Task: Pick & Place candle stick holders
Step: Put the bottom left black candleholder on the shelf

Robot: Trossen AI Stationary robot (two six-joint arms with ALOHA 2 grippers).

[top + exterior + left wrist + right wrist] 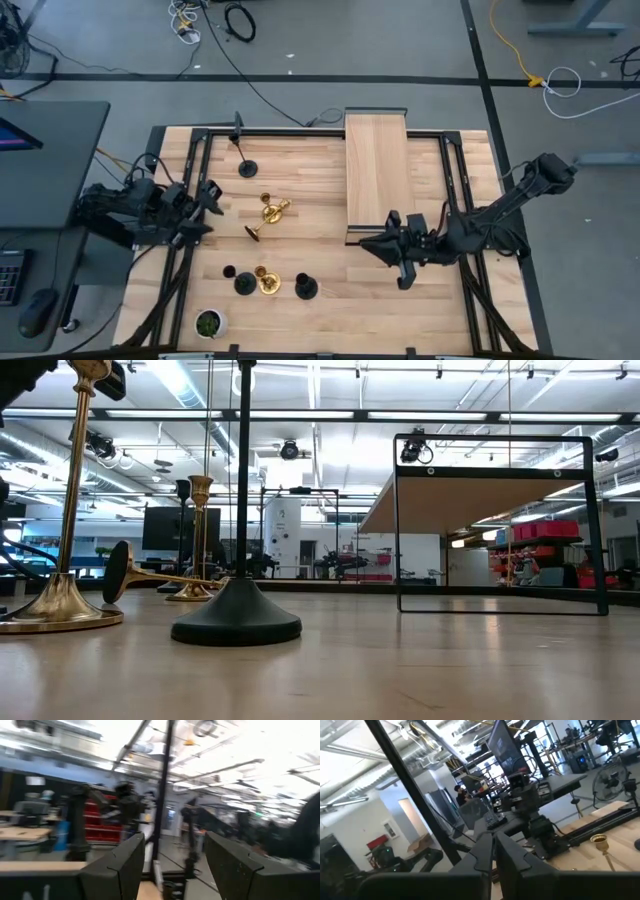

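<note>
1. Hovering at the tabletop's (330, 300) left edge, the left gripper (210, 207) has its fingers (120, 865) spread apart, grasping nothing.
2. Just right of it, toward the far side, a black holder (243, 150) stands upright, base down.
3. Nearer the middle, one gold holder (275, 209) lies on its side, and a second holder (255, 232) stands just beside it.
4. Along the near edge sit a black holder (245, 284), a gold holder (268, 284) touching it, and another black holder (305, 288).
5. A plant pot (209, 323) sits at the near left corner.
6. A raised wooden shelf (377, 165) spans the far middle.
7. At the shelf's near end, the right gripper (368, 243) has its fingers (485, 855) clenched together, empty.
</note>
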